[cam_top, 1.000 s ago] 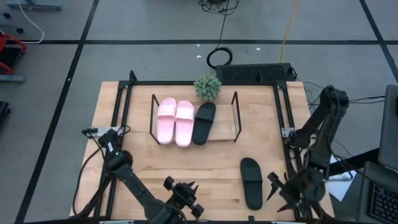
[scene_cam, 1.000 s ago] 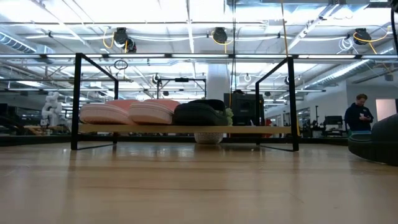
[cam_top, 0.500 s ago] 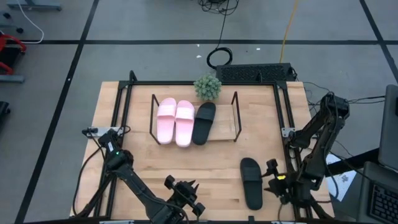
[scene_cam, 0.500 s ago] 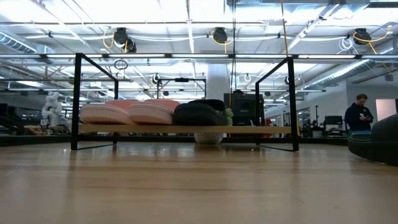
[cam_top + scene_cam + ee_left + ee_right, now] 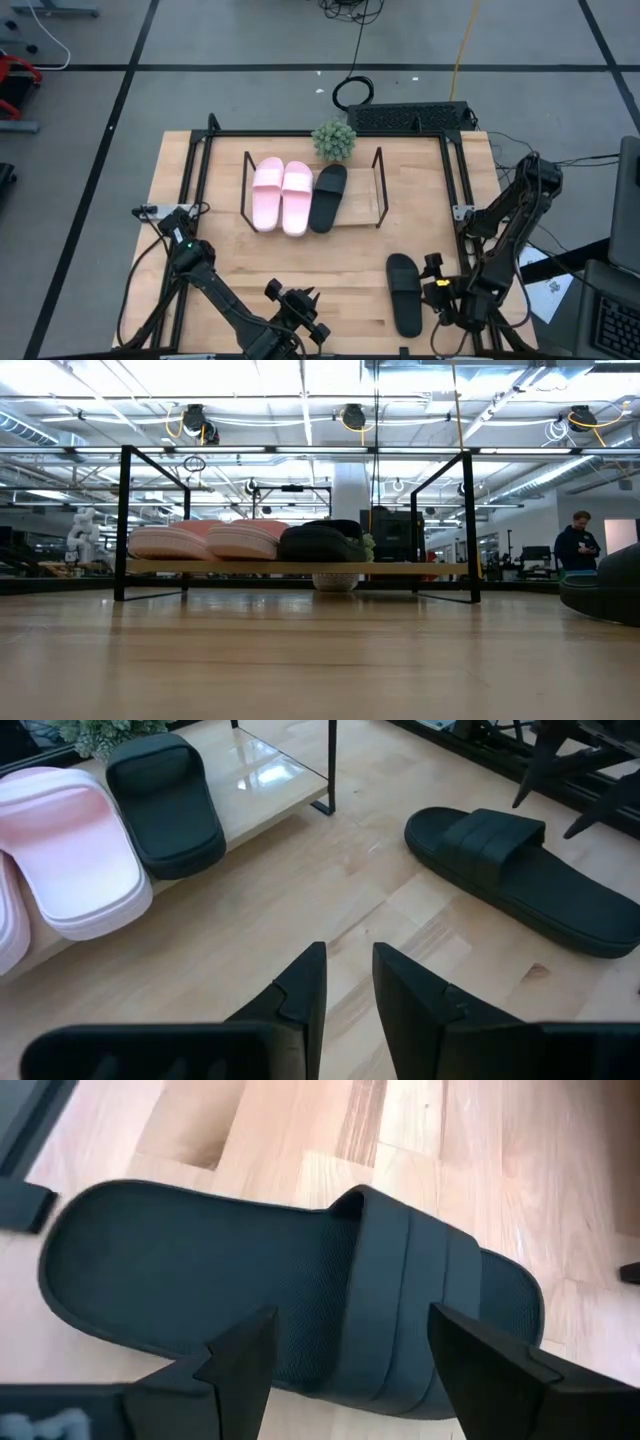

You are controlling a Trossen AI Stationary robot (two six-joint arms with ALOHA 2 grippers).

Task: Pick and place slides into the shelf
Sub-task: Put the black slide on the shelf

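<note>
Black slide (image 5: 404, 293) lies on wooden table (image 5: 340, 260).

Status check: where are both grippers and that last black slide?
Right gripper open, fingers over the loose black slide, not yet gripping. Left gripper empty, waiting at the table's near edge. Three slides on the shelf. Nothing blocking.

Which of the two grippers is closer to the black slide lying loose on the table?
The right gripper, open just beside the black slide. The left gripper waits farther off along the table's near edge.
</note>
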